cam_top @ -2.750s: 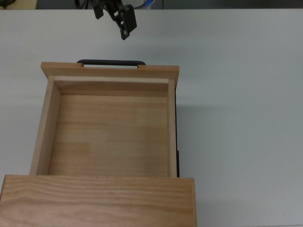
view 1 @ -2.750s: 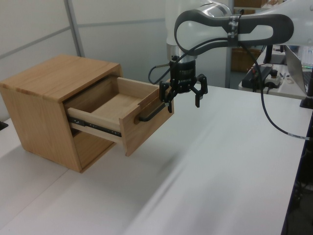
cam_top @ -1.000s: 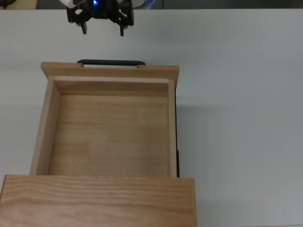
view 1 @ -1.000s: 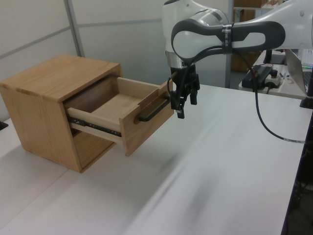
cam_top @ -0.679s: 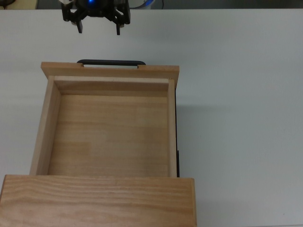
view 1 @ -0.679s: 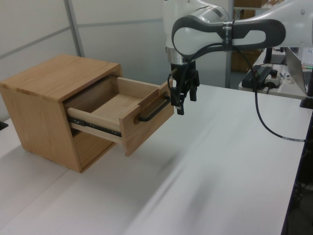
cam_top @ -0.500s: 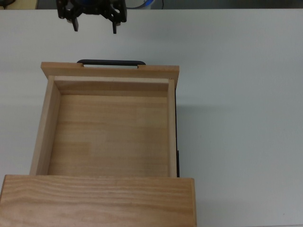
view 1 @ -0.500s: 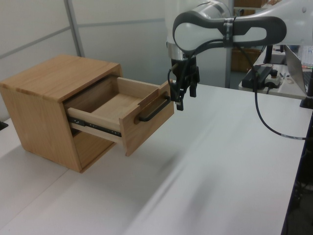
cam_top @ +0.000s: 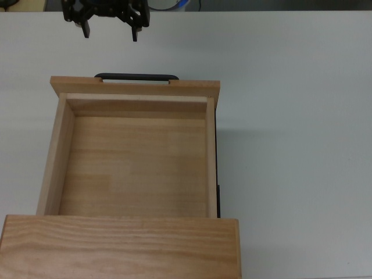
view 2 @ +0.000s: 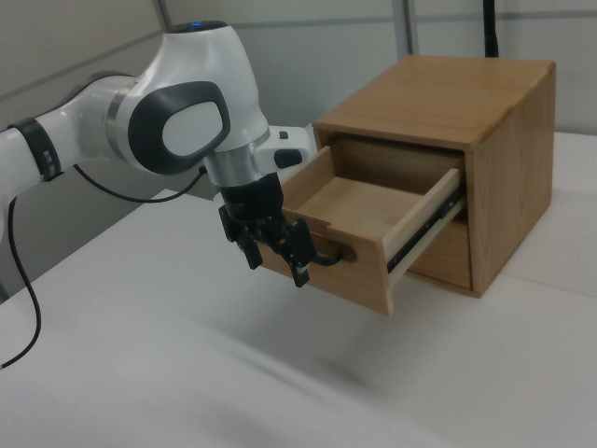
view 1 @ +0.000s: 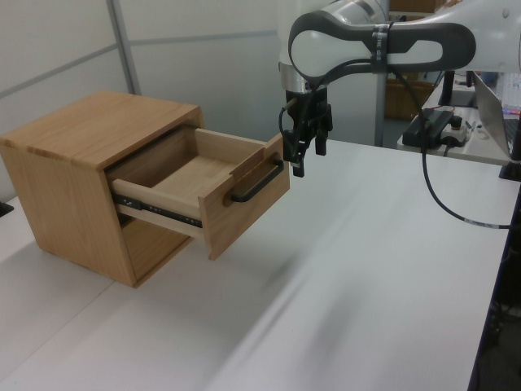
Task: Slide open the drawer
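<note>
Top view: plain white tabletop (cam_top: 290,116), pale panelled walls behind in the left view. Drawer (cam_top: 136,157) stands pulled far out of the cabinet (view 1: 73,171), unmoved since 2.8 s ago. End effector (cam_top: 110,32) open, holding nothing, clear of the handle (cam_top: 136,76); it has turned and drifted toward the top view's left. No readable writing.

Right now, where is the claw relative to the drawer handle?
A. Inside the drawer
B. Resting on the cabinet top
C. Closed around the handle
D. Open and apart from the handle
D: the claw hangs open, clear of the handle of the drawer.
</note>
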Motion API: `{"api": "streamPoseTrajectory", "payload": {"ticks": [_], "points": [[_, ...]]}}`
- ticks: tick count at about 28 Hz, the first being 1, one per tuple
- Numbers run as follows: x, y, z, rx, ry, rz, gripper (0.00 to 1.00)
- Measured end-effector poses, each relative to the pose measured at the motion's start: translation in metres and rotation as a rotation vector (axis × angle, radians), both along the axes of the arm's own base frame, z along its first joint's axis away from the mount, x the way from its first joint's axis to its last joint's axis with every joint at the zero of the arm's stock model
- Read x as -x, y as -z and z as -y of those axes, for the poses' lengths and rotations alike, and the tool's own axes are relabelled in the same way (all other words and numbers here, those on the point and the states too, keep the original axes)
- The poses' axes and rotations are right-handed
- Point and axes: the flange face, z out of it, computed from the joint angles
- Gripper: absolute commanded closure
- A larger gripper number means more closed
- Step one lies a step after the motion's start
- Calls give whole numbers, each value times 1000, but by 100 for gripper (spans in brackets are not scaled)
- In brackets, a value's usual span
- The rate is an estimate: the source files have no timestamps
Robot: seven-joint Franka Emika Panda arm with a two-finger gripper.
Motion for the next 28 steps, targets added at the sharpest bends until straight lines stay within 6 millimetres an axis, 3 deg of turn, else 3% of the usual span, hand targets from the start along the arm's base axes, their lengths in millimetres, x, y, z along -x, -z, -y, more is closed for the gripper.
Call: {"api": "streamPoseTrajectory", "payload": {"ticks": [28], "points": [[-2,-12,-2,12,4,26,0]]}}
